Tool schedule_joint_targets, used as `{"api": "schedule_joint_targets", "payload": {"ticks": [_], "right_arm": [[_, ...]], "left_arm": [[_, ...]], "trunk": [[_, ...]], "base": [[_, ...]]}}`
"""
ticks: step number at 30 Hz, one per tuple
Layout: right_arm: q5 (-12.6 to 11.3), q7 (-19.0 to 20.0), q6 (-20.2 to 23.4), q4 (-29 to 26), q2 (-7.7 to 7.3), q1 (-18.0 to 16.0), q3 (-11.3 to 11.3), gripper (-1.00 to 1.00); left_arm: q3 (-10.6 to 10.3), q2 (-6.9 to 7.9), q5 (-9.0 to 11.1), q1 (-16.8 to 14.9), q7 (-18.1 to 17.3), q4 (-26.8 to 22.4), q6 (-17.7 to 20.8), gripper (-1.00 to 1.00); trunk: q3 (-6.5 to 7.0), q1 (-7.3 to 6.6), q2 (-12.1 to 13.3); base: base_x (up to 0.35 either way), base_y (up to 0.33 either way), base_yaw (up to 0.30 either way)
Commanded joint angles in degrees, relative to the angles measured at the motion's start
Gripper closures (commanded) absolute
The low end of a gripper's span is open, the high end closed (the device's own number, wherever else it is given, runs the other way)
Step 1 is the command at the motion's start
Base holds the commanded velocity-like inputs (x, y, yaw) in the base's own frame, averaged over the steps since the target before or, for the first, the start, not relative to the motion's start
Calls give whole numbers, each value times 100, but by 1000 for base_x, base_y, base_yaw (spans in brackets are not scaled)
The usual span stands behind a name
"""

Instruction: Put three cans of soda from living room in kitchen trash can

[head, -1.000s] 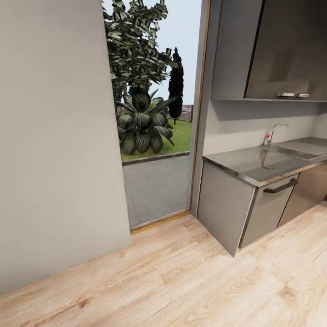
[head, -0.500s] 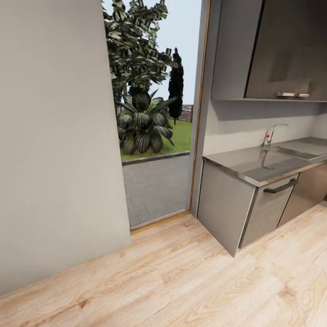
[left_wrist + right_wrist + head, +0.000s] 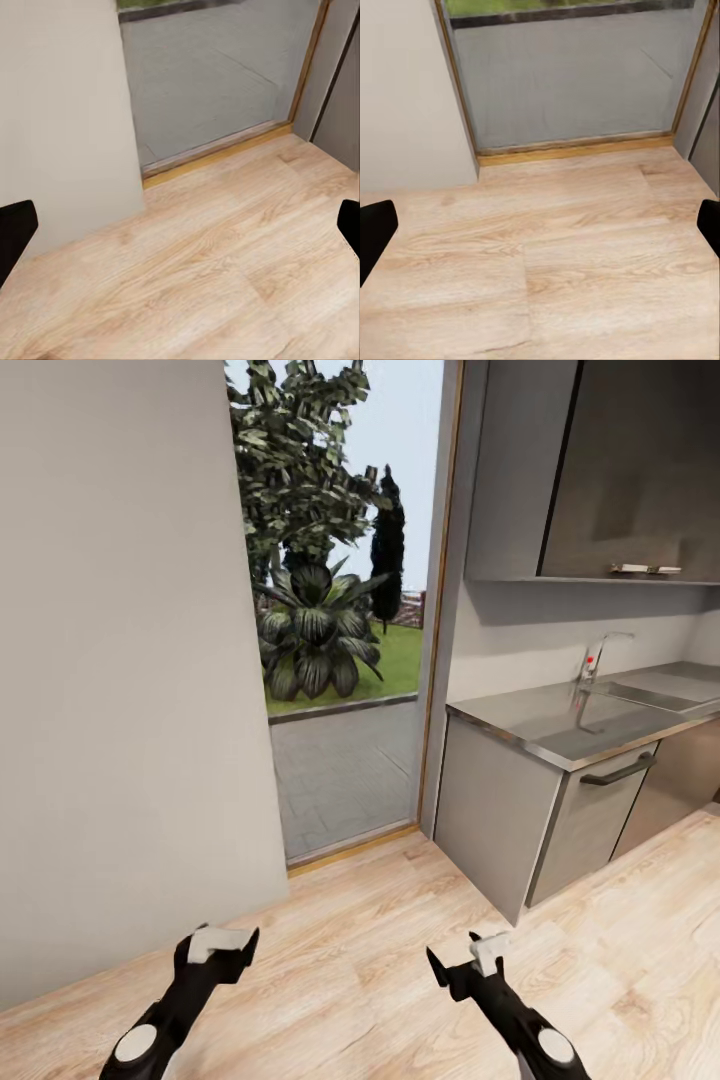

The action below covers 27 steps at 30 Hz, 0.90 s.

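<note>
I am in the kitchen, facing its steel countertop (image 3: 535,725), sink (image 3: 655,693) and chrome faucet (image 3: 597,655). The soda cans and the trash can are out of view. My left gripper (image 3: 217,947) hangs low over the wood floor, open, with nothing between its fingers. My right gripper (image 3: 463,960) is beside it, also open and empty. In the left wrist view the black fingertips (image 3: 15,229) sit far apart at the edges over bare floor. The right wrist view shows its fingertips (image 3: 375,229) equally wide.
A grey wall (image 3: 120,660) stands close on the left. A tall glass door (image 3: 345,660) with a wooden frame looks onto a garden ahead. Grey base cabinets (image 3: 590,815) and dark upper cupboards (image 3: 640,470) line the right. Light wood floor (image 3: 400,920) spreads in front.
Both arms have come up into the bottom of the head view, grippers open. The room and the camera have not shifted.
</note>
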Motion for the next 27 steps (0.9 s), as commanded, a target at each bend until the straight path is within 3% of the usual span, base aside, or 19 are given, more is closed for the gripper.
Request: {"api": "schedule_joint_targets", "payload": {"ticks": [1,2,8,12,18,27], "right_arm": [[2,-2,27,-208,0,108,0,-100],[3,-17,54,-569,-1,343,0,-100],[7,-81,25,-1391,-13,1129,1,-100],[31,-107,-478,-1667,-25,1799,-43,-100],[38,-103,-720,-1699,-31,2022,-331,-100],[36,-63,-839,-1685,-64,2095,-636,-100]], "left_arm": [[1,2,1,68,1,-84,-57,-100],[5,5,2,211,2,-195,-251,-100],[0,11,-36,669,-14,-318,-1063,-100],[10,22,-37,1127,-11,-359,-1487,-100],[26,43,-20,1311,-13,-278,-1709,-100],[43,53,-12,1361,-11,63,-1878,-100]], "trunk": [[0,0,0],[0,0,0],[0,0,0],[0,0,0],[0,0,0],[0,0,0]], "base": [[0,0,0],[0,0,0],[0,0,0],[0,0,0],[0,0,0],[0,0,0]]}}
